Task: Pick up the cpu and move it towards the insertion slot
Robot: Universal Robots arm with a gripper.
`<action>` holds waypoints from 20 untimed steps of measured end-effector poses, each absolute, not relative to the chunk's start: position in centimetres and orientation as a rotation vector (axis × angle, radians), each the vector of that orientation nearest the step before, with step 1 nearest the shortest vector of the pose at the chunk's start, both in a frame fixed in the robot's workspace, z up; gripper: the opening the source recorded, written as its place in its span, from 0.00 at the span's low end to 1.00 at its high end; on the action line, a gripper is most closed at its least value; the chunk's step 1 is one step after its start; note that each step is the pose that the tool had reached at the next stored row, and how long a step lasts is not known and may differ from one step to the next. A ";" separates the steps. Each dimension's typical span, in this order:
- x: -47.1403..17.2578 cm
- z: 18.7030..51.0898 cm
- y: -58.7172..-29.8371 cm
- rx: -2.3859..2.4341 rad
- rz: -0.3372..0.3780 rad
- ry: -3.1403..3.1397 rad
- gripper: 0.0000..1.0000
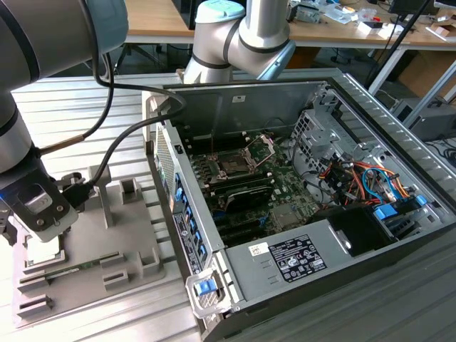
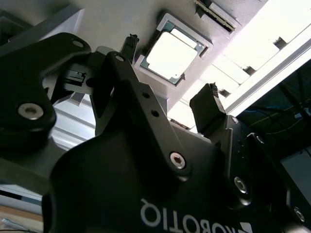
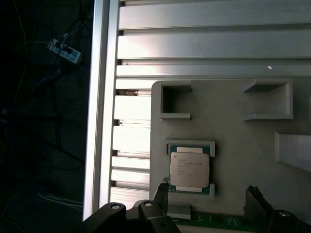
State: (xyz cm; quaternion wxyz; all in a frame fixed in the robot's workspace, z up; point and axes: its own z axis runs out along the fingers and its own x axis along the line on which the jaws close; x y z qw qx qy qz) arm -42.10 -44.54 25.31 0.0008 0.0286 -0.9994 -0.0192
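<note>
Status: pick not made yet.

- cpu, small flat square chip with a pale silvery metal top (image 3: 189,170), sits flat in its square recess in the grey plastic tray (image 3: 233,141). The tray lies on the slatted aluminium desk (image 1: 71,100), on the exterior view's left.
- Black two-finger tool (image 3: 208,190) hangs directly over the chip with its jaws spread wide. In both wrist views one fingertip (image 2: 130,41) shows to each side of the chip, with a gap to it. No contact that I can see, and nothing is held.
- Insertion slot, the dark square socket with silver frame and raised wire bracket (image 1: 235,162), is on the green board inside the open computer case (image 1: 242,107). It is well apart from the tray, toward the exterior view's right, and looks unoccupied.

My read: the approach and alignment over the chip are done. Closing on it, lifting it and carrying it across to the socket are all outstanding. Early stage.
</note>
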 end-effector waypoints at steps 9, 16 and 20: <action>-42.1 25.1 -44.5 0.090 -0.060 -3.138 0.72; -42.1 24.9 -44.5 0.090 -0.060 -3.138 0.72; -42.1 24.8 -44.5 0.090 -0.060 -3.138 0.72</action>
